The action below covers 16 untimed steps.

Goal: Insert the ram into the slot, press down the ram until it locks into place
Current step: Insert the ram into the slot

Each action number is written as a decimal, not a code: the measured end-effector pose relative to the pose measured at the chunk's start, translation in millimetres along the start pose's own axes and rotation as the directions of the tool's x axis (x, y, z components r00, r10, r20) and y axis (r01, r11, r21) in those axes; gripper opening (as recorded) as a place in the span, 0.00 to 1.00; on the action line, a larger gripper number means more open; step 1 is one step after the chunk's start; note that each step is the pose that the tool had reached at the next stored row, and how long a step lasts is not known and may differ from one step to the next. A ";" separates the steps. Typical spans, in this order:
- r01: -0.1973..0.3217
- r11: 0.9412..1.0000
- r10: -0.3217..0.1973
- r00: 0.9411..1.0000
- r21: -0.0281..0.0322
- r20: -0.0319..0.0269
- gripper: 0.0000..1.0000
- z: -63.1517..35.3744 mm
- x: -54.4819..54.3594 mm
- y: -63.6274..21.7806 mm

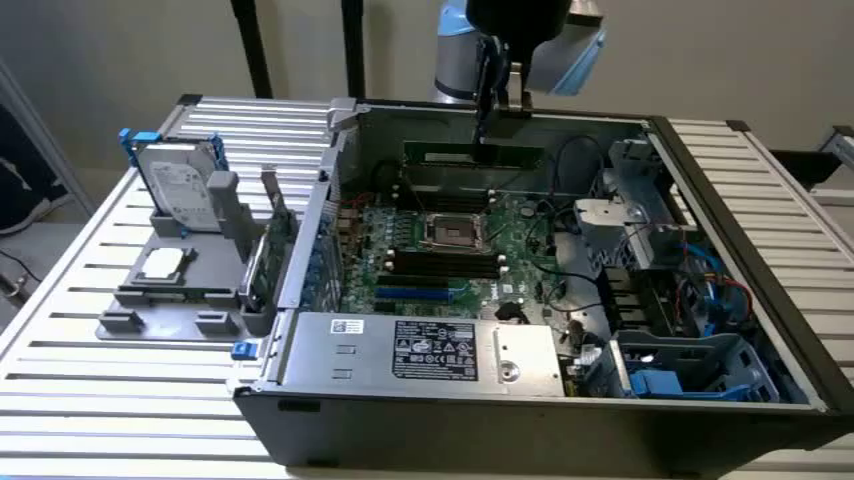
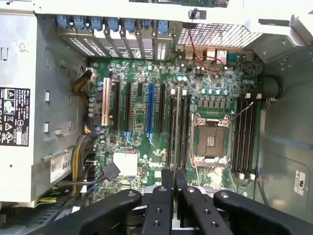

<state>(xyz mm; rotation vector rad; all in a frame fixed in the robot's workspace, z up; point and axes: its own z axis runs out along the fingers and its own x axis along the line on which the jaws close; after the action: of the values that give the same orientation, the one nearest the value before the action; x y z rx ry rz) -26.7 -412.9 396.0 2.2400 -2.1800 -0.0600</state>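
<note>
While spare parts wait on the exterior view's left, the grey tray (image 1: 160, 298) on the slatted desk (image 1: 80, 300) props a hard drive (image 1: 180, 185) and a green expansion card (image 1: 278, 255) on edge, where they can be gripped from above. Beside it the computer case (image 1: 441, 430) lies on its side with the panel off, so the motherboard faces up and its sockets take a straight downward push. Toward the middle, high above the board, the ram (image 1: 447, 155) hangs upright with its long edge down, over the black slots on the near side of the CPU socket (image 1: 447, 232); it is not yet seated. The hand (image 1: 483, 150) hangs straight down from above, its fingers (image 2: 167, 178) drawn almost together and pinching the stick's top edge near mid-length, a hold that I judge keeps it level. Further right, a blue drive cage (image 1: 694, 370) sits well apart from the work
</note>
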 end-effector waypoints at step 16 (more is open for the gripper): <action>0.000 1.000 0.000 1.000 0.002 0.000 0.14 5.2 -0.6 1.7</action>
<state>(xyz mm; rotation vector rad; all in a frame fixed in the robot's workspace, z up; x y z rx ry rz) -28.6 -412.2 390.9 2.2411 -2.1815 -0.0577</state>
